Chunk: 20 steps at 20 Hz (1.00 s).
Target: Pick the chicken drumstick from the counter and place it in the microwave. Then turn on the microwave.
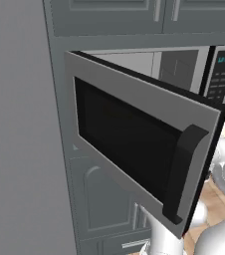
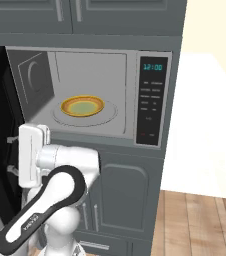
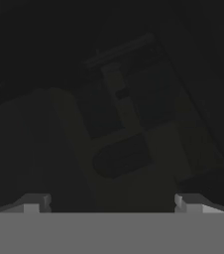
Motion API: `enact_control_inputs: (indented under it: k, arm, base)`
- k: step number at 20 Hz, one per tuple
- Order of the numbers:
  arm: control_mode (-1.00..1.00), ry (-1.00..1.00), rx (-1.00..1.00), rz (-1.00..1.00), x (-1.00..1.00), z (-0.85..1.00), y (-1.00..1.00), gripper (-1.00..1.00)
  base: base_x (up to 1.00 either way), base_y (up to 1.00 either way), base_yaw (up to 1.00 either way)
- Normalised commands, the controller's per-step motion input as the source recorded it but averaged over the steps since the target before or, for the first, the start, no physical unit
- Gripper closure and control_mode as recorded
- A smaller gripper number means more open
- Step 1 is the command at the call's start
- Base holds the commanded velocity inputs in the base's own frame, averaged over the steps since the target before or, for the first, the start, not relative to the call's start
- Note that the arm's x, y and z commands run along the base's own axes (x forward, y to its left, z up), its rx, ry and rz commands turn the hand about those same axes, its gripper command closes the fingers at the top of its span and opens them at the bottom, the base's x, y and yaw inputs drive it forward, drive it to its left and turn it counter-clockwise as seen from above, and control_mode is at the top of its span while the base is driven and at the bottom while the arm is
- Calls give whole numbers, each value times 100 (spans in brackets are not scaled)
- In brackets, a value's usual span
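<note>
In the right base view, the microwave (image 2: pixel 90 95) stood with its door (image 1: pixel 139 144) swung wide open toward the robot. A yellow plate (image 2: pixel 82 106) sat on the turntable inside, and nothing brownish showed on it. Couldn't find the chicken drumstick in any view, so couldn't tell where it was. No counter surface in frame that I could tie to it either.

Risks from here, my read:
- Arm was folded low, just in front of the open cavity and close beside the door's inner face. A wide swing could clip the door or its dark handle (image 1: pixel 181 172).
- If the drumstick wasn't inside, shutting the door and starting would run the microwave on the plate alone.
- Keypad (image 2: pixel 152 102) sat on the right side of the microwave front; the buttons looked small, so a press could easily land on the wrong one.

Claw (image 3: pixel 113 202): fingers spread fully apart, tips (image 3: pixel 34 203) at the bottom of the hand view with nothing between them. It held nothing and touched nothing. It faced a dark, murky surface, probably the door glass, but too dim to say.
</note>
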Motion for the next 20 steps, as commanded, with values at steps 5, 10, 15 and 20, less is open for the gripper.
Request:
enact_control_inputs:
  k: [5,10,15,20]
  arm:
    - [-100,-2,4,1,-35,0,77,-100]
    - [-100,-7,3,-2,-36,0,84,-100]
    - [-100,-6,10,-9,-58,0,71,-100]
    - [-100,-10,18,-19,-85,-2,53,-100]
  base:
    - [0,0,0]
    - [0,0,0]
    - [0,0,0]
    - [0,0,0]
